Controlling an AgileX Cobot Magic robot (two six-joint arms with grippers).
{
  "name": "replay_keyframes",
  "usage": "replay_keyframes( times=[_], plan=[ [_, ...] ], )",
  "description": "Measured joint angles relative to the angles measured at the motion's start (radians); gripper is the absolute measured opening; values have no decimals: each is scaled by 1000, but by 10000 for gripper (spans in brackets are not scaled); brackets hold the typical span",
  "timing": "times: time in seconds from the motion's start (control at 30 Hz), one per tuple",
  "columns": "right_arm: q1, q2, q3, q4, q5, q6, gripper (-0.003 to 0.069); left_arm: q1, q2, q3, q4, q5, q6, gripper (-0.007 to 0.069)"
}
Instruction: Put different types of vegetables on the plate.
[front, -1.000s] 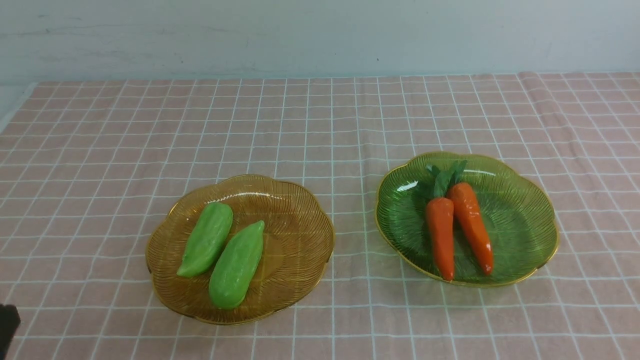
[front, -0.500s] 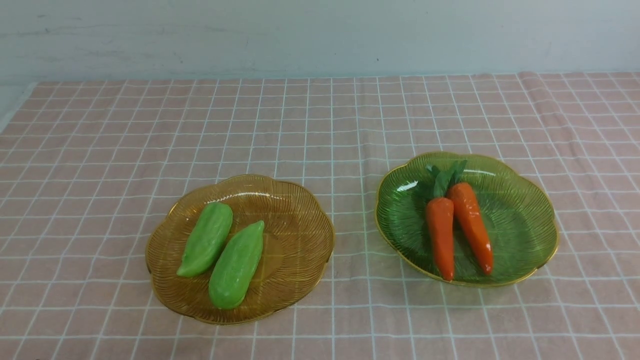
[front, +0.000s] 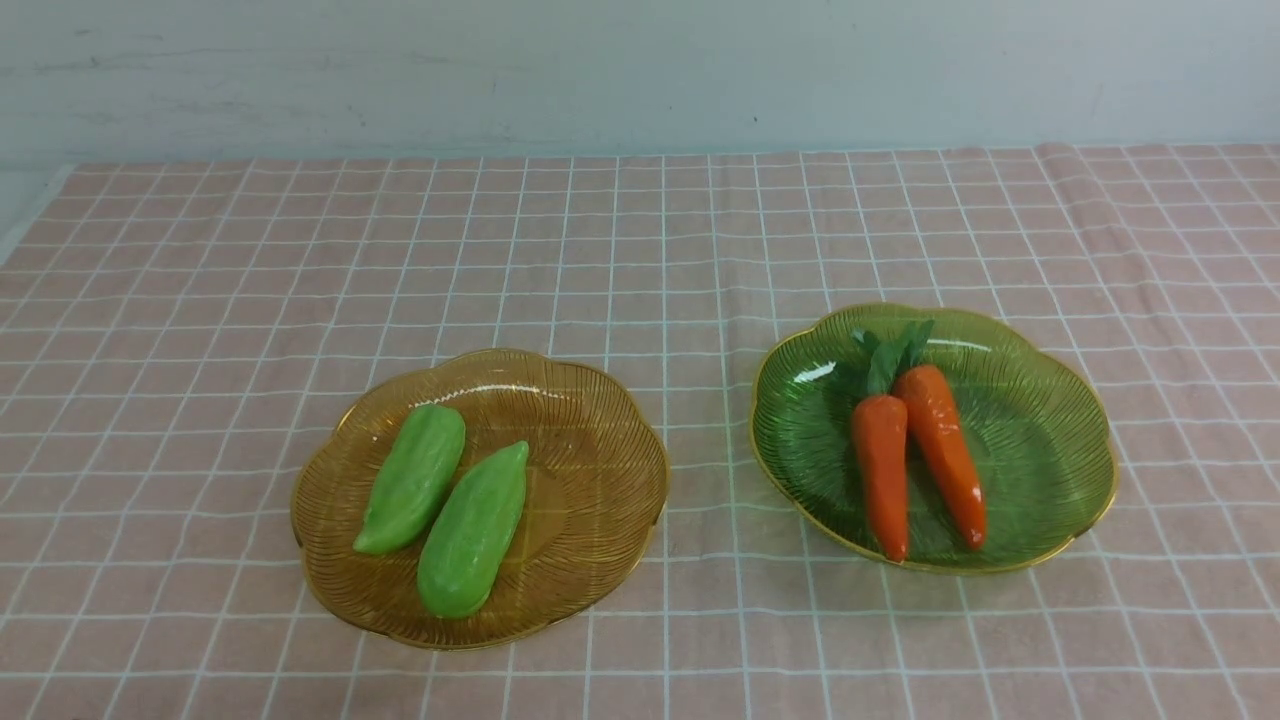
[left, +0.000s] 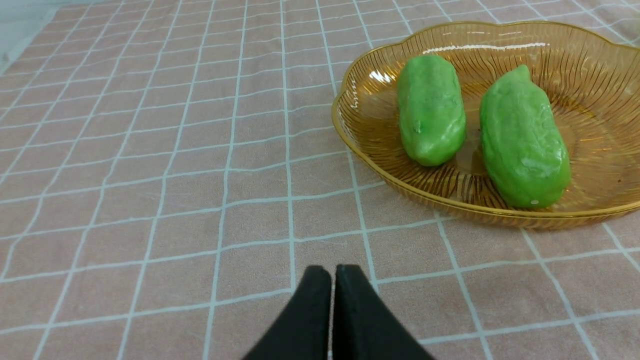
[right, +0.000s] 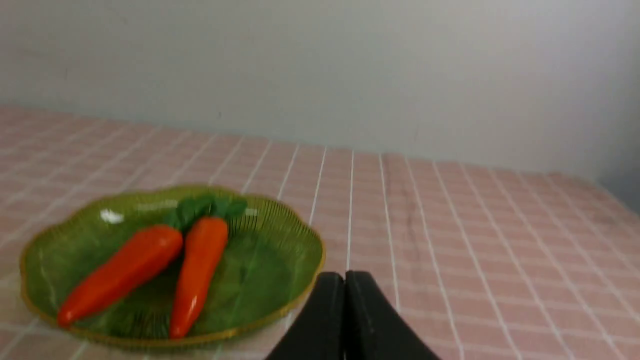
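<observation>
Left gripper (left: 333, 272) hovers low and right gripper (right: 345, 277) moves down fast, jaws pressed together, empty; glossy green gourds (front: 445, 510) share the amber plate (front: 600, 520), orange carrots (front: 915, 455) the green plate (front: 1050, 460)

A staged tabletop test setup, more lab than home: a pink checked cloth (front: 640, 250) covers the table against a bare pale wall (front: 640, 70), and two glass plates (front: 600, 500) (front: 1050, 480) hold glossy plastic gourds (front: 472, 530) and carrots (front: 940, 450), nothing else around.

Light-green gourds (front: 443, 505) – amber ribbed plate (front: 600, 470); orange carrots (front: 915, 455) – green plate (front: 1040, 440); pink white-gridded cloth (front: 200, 300).
</observation>
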Motion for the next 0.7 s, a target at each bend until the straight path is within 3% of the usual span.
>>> replay_keyframes(
  times=[0.2,0.7],
  plan=[
    [-25,-5,40,0,31,56,-15,0,0,0,-1,1,0,-3],
    [-25,-5,40,0,31,60,-15,0,0,0,-1,1,0,-3]
  ],
)
